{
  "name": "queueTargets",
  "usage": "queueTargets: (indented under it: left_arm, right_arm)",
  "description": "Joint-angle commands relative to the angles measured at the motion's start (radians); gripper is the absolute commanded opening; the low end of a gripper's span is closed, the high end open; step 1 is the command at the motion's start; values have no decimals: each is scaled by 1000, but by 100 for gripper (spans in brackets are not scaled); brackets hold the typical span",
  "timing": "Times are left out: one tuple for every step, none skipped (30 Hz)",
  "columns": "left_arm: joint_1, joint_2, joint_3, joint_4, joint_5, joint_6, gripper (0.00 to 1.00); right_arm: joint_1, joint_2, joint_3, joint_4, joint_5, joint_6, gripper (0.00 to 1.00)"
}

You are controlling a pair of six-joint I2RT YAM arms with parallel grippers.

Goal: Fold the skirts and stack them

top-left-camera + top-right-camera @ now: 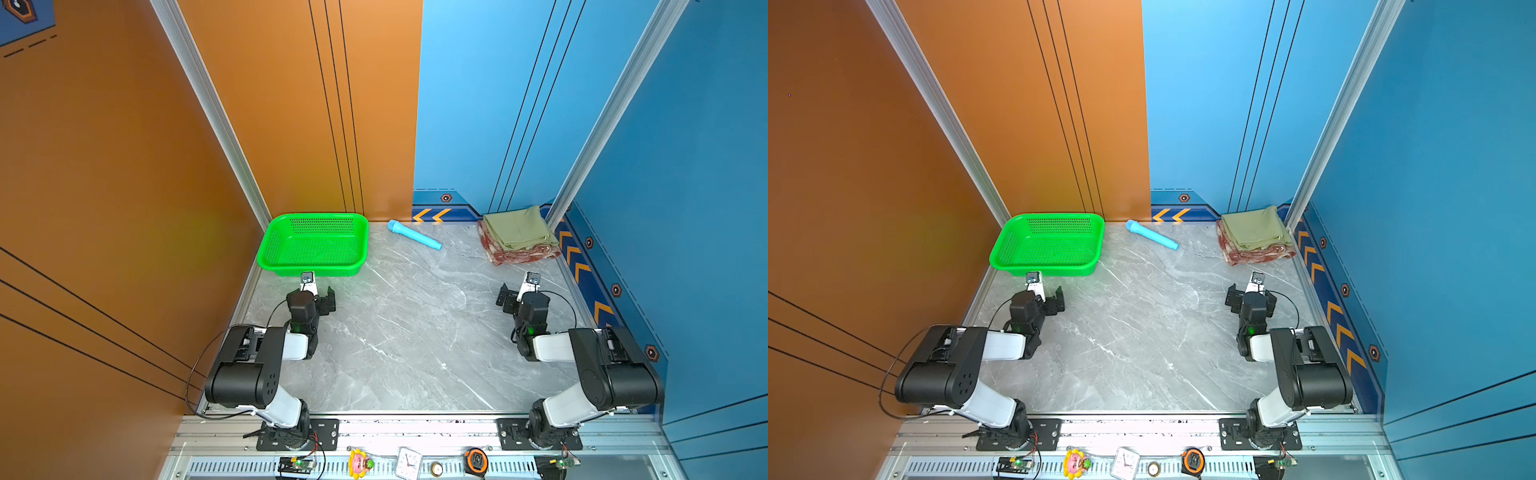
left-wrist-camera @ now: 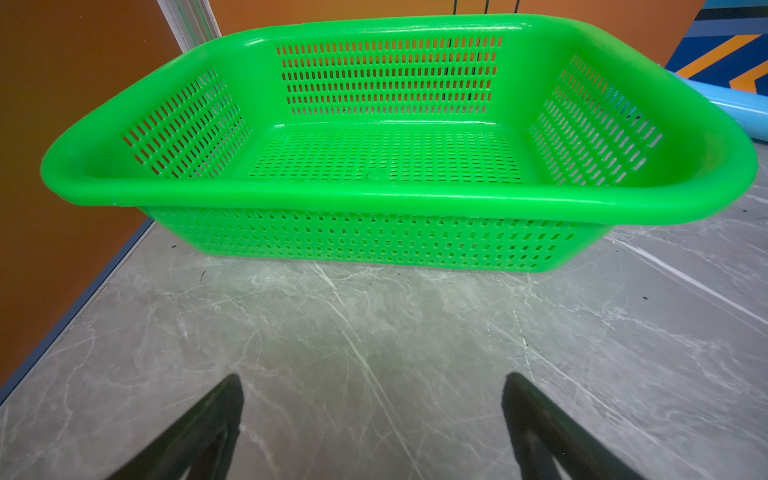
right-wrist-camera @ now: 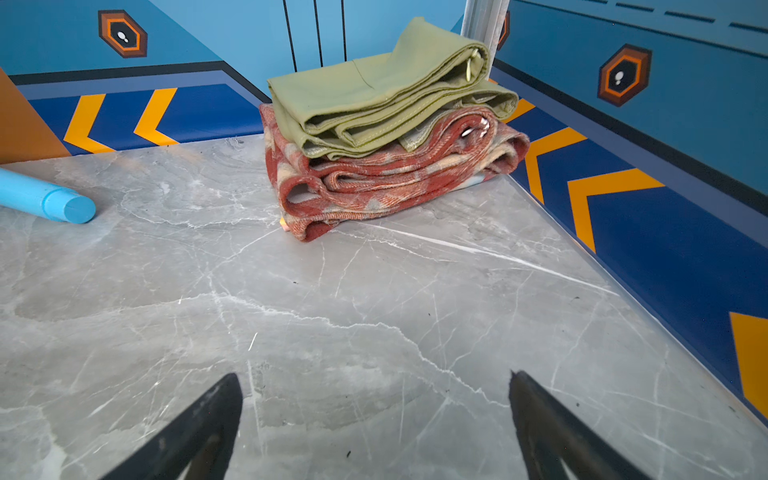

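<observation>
The skirts lie folded in a pile in the far right corner. The olive-green one (image 1: 517,227) (image 1: 1254,228) (image 3: 374,95) is on top of the red-and-cream plaid one (image 1: 519,254) (image 1: 1254,255) (image 3: 395,178). A sliver of pale blue cloth (image 3: 476,181) peeks out beneath the plaid. My right gripper (image 1: 517,293) (image 1: 1250,296) (image 3: 374,375) hovers low over the bare table a short way in front of the pile, open and empty. My left gripper (image 1: 318,296) (image 1: 1050,297) (image 2: 372,377) is open and empty too, just in front of the green basket.
An empty green mesh basket (image 1: 316,217) (image 1: 1054,217) (image 2: 374,195) stands at the far left. A light-blue tube (image 1: 413,235) (image 1: 1152,235) (image 3: 45,197) lies at the back between basket and pile. Walls close off the left, back and right of the grey marble table (image 1: 415,332).
</observation>
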Motion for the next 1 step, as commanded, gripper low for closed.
queueTargets:
  left_arm:
    - [-3, 3, 10, 14, -16, 18, 98]
  right_arm:
    - [-1, 1, 9, 3, -14, -16, 100]
